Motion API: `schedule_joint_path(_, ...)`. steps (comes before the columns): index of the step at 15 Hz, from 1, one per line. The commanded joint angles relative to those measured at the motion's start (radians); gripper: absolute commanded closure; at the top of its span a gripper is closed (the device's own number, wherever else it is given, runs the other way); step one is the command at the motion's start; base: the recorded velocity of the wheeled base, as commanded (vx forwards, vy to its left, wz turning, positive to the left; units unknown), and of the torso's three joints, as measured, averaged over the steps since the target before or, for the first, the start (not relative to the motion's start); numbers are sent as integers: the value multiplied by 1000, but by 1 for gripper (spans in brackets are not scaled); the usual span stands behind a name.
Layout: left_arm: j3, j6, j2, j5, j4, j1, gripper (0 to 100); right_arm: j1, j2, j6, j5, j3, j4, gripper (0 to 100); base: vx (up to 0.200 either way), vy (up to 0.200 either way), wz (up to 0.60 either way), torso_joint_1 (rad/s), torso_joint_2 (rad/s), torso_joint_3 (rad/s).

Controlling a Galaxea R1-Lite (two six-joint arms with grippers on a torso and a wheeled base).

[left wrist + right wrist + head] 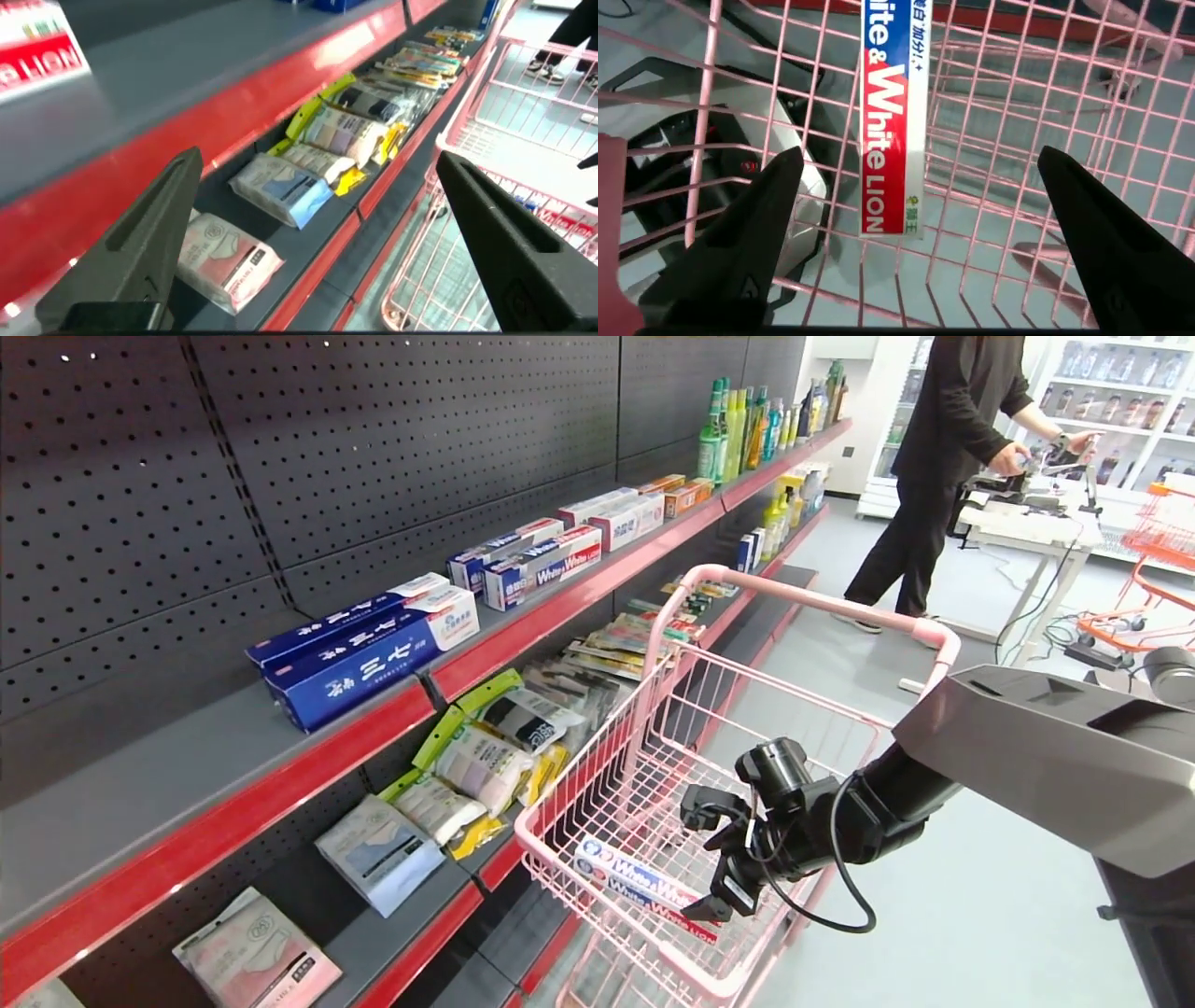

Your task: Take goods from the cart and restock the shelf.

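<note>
Pincer on my right arm (917, 159) hangs released inside the pink cart (795, 599), just above the toothpaste box (892, 112) lying flat on its wire floor. The box looks light, stiff and probably slick, so I'd grip across its narrow width, mid-length.

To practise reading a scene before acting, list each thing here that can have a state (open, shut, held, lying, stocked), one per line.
right gripper, fingers open, empty, down inside the cart above the toothpaste box.
left gripper, fingers open, empty, beside the shelves.
toothpaste box, lying flat on the cart's floor, not held.
cart, toothpaste box lying inside.
top shelf, partly stocked, near end bare.
</note>
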Motion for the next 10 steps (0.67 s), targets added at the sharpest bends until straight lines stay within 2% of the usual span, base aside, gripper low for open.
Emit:
schedule_joint_path(1, 0, 0, 1, 1, 0, 0, 0, -1, 3, -1, -1, -5, -2, 0, 0, 0, 0, -232, 544, 300)
schedule_joint_path(4, 0, 0, 1, 1, 0, 0, 0, -2, 6, 1, 2, -12, -5, 0, 0, 0, 0, -206, 487, 277)
schedule_joint_path(10, 0, 0, 1, 1, 0, 0, 0, -1, 61, -2, 11, -60, -8, 0, 0, 0, 0, -27, 64, 39)
